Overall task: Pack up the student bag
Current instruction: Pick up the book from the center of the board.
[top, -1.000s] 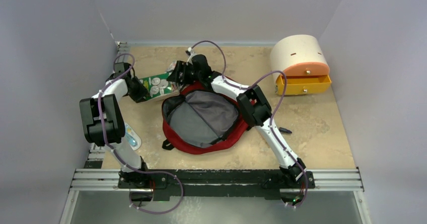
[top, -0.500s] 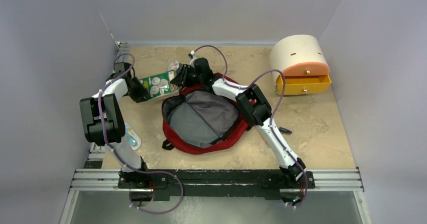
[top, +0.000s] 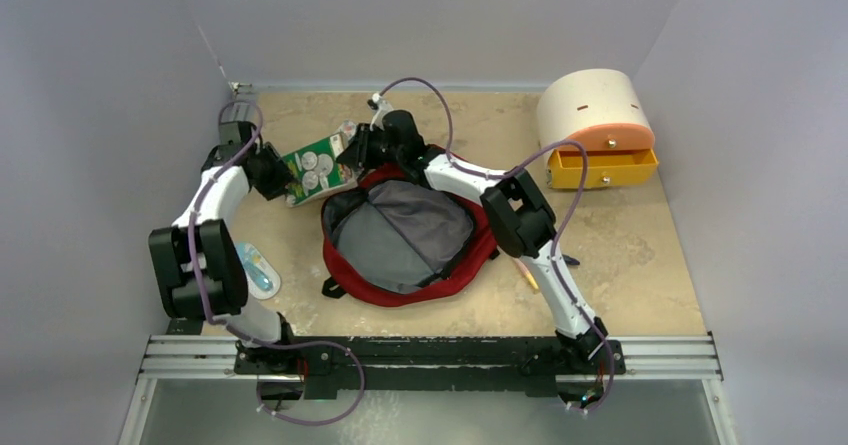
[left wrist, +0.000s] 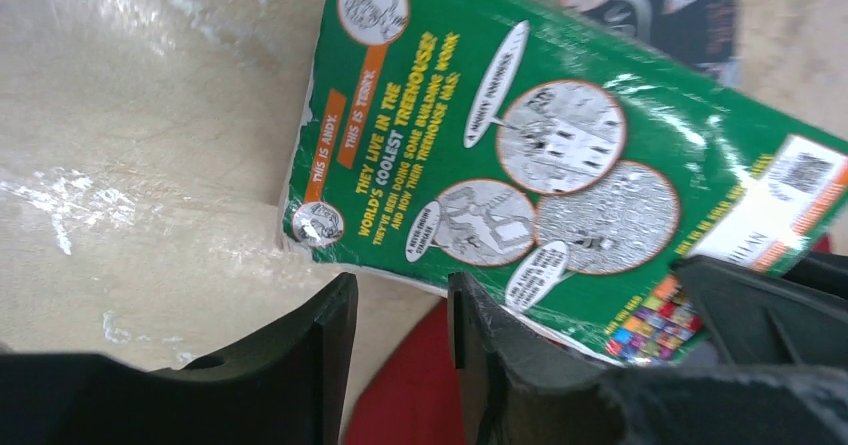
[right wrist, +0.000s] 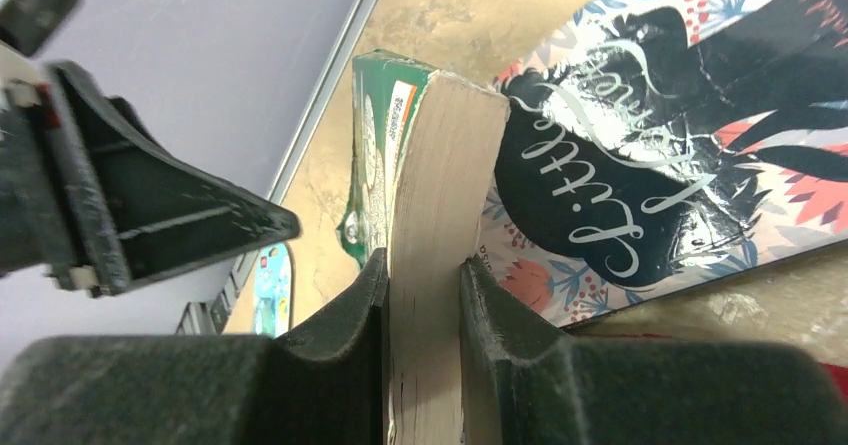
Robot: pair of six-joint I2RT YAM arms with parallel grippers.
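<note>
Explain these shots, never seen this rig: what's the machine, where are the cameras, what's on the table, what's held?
Two small robot arms are bolted at the near edge of the table. One picture looks down from overhead; the other two come from a camera on each wrist. On the table lie an open red student bag, a cream-and-orange drawer box and a floral-covered book. The right fingers clamp a green book by its page edge. The left fingers sit parted beside that book, gripping nothing.
</note>
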